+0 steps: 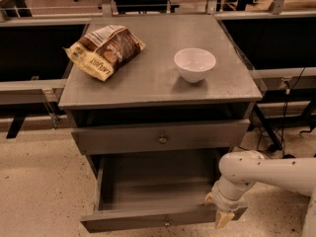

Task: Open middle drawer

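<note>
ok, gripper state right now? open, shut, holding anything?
Gripper: open, holding nothing. It hangs at the right front corner of the pulled-out middle drawer.

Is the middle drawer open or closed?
Open. The middle drawer sticks out, its empty grey inside showing; the gripper is at its right front corner.
</note>
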`<state>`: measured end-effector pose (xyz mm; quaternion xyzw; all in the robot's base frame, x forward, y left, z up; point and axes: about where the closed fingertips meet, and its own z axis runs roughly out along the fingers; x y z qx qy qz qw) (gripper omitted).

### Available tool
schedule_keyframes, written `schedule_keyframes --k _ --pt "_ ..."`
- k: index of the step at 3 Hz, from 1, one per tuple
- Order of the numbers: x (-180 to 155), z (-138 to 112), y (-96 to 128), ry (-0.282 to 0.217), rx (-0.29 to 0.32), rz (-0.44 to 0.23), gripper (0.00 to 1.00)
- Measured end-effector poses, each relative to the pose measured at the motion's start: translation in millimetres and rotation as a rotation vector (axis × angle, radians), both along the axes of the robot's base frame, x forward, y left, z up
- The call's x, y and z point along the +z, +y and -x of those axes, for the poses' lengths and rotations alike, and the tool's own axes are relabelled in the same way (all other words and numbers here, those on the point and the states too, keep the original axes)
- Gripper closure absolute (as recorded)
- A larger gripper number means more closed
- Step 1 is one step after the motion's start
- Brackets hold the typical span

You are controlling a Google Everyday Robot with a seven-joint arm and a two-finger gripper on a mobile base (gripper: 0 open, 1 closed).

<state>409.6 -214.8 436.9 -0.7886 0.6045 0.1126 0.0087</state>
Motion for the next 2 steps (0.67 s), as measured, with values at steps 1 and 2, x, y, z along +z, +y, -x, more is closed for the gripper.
schedule_keyframes --k 1,2 --pt "10.1 6.8 0.9 -0.029 0.007 -0.004 0.45" --pt "9.9 5.9 1.1 -0.029 0.007 -0.004 0.27"
